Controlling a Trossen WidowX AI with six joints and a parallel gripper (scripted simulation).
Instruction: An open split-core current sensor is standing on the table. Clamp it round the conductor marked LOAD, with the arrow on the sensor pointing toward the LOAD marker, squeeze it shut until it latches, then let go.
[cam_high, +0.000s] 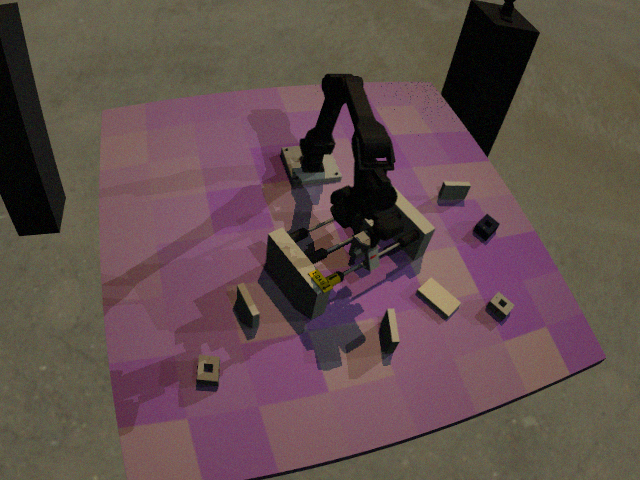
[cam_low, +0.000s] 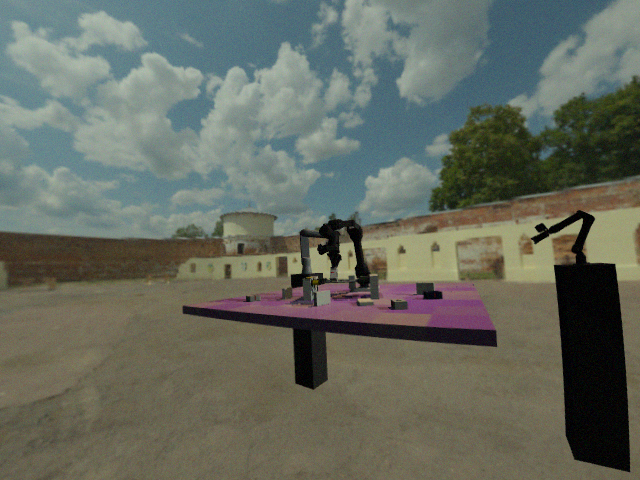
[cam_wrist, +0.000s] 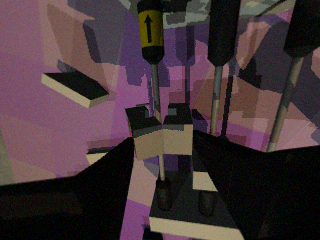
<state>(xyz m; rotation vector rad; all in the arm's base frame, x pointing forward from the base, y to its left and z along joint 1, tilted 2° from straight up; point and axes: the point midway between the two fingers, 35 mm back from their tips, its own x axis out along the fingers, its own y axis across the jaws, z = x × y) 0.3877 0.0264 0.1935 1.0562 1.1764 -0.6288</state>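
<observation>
From the left in the top view, the upright end block (cam_high: 289, 279) (cam_low: 308, 291) is seen first, with the yellow LOAD tag (cam_high: 320, 280) on it and the arrowed yellow sleeve (cam_high: 334, 279) (cam_wrist: 150, 31) just beside it. The LOAD rod (cam_high: 354, 269) (cam_wrist: 155, 82) is followed rightward, and here comes the sensor (cam_high: 371, 259) (cam_low: 333, 273) (cam_wrist: 177, 140), up off the table and lined up at that rod, gripped firmly between the fingers of the pincer (cam_high: 370, 249) (cam_low: 334, 267) (cam_wrist: 163, 138). So picking up is done, and carrying looks nearly done. In the wrist view its two halves are met at the near side and parted beyond; whether the rod is fully inside can't be told, nor can the latch. A black arrow is shown on the yellow sleeve. Farther right stands the other end block (cam_high: 418, 227) (cam_low: 374, 286) (cam_wrist: 195, 227). Seating, probably, then squeezing and letting go are left
</observation>
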